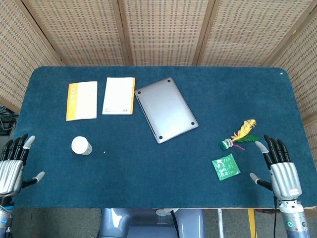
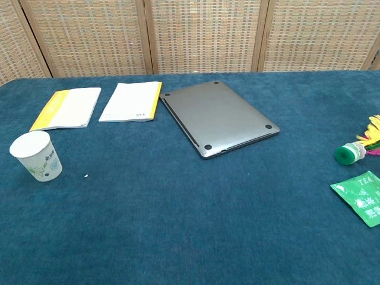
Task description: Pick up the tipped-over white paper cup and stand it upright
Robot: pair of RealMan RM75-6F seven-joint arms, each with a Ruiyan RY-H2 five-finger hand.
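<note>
A worktop covered in dark blue felt-like cloth carries several things. Near its far left lie two thin booklets side by side, just apart: one with a yellow-orange cover and white panel, and a white one with a yellow edge strip. Right of them, near the middle, a closed grey metal laptop lies bottom-up, turned at an angle. Well to the right sits a shuttlecock-like toy with yellow and green feathers and a green base, and near it a green tea sachet. Woven wicker screen panels stand behind.
</note>
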